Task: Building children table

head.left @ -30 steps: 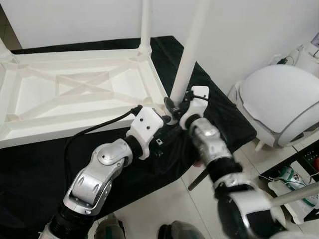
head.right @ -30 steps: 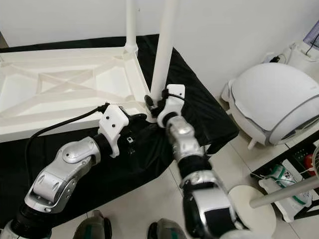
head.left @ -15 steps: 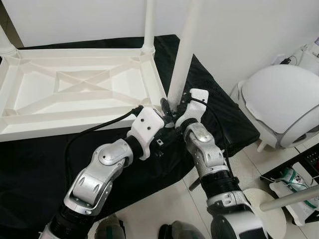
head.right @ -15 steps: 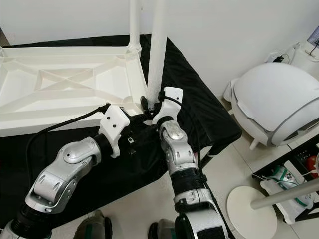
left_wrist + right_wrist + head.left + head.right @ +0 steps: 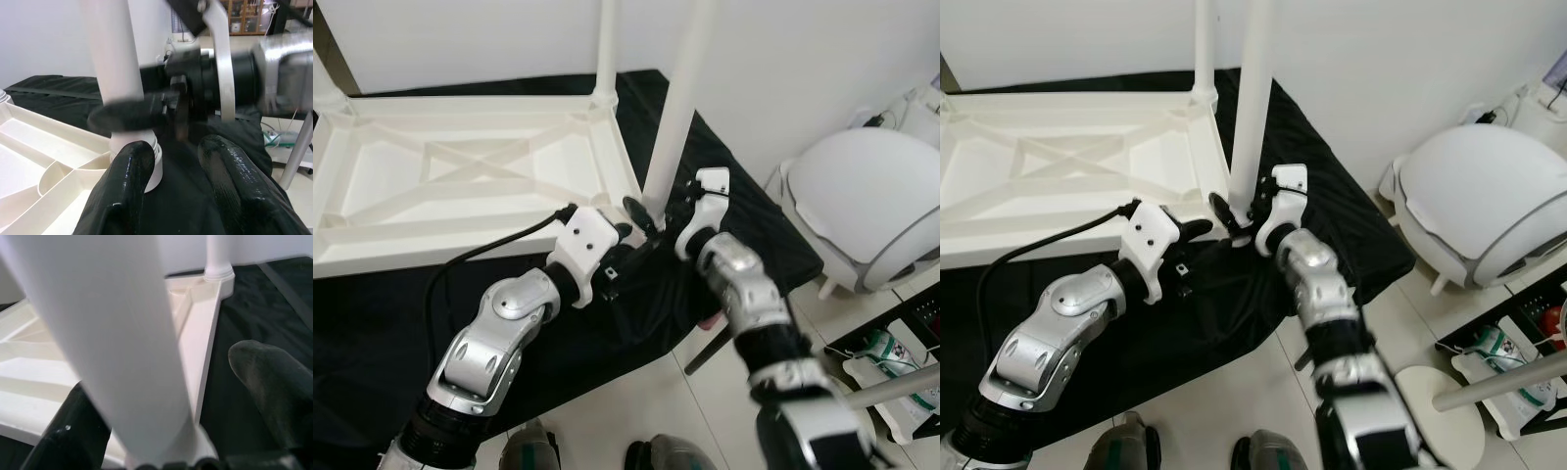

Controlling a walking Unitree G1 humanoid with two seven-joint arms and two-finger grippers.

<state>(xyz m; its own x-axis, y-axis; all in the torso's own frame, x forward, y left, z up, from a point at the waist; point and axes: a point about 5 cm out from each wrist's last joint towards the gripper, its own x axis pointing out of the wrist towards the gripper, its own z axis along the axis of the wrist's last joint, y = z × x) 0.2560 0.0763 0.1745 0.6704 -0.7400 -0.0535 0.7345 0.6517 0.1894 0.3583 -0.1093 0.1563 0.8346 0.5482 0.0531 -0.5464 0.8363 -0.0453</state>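
The white table top (image 5: 372, 186) lies upside down on a black cloth (image 5: 372, 333). A white leg (image 5: 680, 108) stands upright in its near right corner socket, and another leg (image 5: 605, 49) stands at the far right corner. My right gripper (image 5: 658, 206) is open at the base of the near leg, one finger on each side; in the right wrist view the leg (image 5: 112, 333) sits between the fingers (image 5: 274, 382). My left gripper (image 5: 176, 166) is open and empty, just short of the same socket (image 5: 146, 161), low over the cloth.
A third leg (image 5: 328, 78) rises at the far left corner. A white domed appliance (image 5: 871, 206) stands on the tiled floor to the right, with a white pole on a round base (image 5: 1440, 421) nearer. The wall runs close behind the table.
My left gripper has drawn back a little from the corner socket. The right forearm has swung to the right while its gripper stays at the leg's base. The camera has shifted slightly.
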